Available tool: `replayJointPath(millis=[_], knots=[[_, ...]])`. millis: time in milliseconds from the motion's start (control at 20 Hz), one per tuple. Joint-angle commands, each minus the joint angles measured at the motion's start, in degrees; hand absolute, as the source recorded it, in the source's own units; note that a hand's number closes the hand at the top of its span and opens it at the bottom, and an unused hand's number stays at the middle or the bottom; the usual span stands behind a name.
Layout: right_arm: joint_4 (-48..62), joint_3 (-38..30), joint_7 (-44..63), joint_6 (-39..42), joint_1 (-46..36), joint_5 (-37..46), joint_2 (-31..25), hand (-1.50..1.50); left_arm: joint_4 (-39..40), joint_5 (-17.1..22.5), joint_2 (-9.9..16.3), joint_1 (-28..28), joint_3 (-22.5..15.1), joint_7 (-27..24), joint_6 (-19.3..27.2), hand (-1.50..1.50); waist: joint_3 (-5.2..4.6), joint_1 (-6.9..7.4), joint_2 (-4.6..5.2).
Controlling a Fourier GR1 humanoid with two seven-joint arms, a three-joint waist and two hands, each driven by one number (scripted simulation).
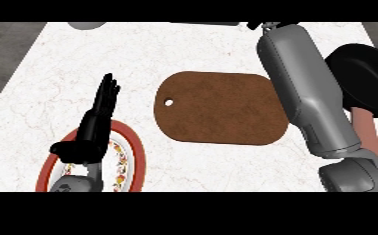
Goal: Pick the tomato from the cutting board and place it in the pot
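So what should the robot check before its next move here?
1. Tomato on the cutting board: not ok, the board is bare and no tomato shows.
2. Pot in sight: ok, at the right edge, partly behind the right forearm.
3. Right robot hand holding anything: cannot tell, cut off at the top.
4. Left robot hand out of the way: ok, open over the plate.

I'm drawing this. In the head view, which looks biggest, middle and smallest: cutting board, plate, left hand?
1. Cutting board, biggest.
2. Plate, though the picture's edge cuts it off, so unsure.
3. Left hand, smallest; it hangs above the plate, nearer the camera.
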Motion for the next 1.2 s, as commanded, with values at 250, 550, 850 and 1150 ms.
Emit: replayJointPath(millis=[250, 550, 850, 1150], knots=[[12.0, -4.1, 6.7, -4.0, -8.5, 3.0, -5.9, 1.50, -0.7, 0.9, 1.0, 2.5, 1.3, -1.8, -1.5, 0.00, 0.04, -1.01, -0.29], [12.4, -6.1, 1.2, -8.1, -2.9, 1.2, -11.5, 1.50, -4.1, 0.7, 1.6, 2.2, 1.8, 2.3, -0.9, 0.00, 0.10, -2.36, -0.75], [11.0, -8.1, -3.0, -8.2, 1.6, -1.6, -16.7, 1.50, -2.3, 1.4, 1.3, 1.2, 3.2, 2.5, -1.3, 0.00, 0.09, -3.19, -0.94], [13.1, -11.8, -9.6, -8.1, 3.3, -6.6, -22.0, 1.50, -1.5, -2.1, -1.1, 0.8, 0.9, 2.1, 1.4, 0.00, 0.10, -2.88, -0.76]])
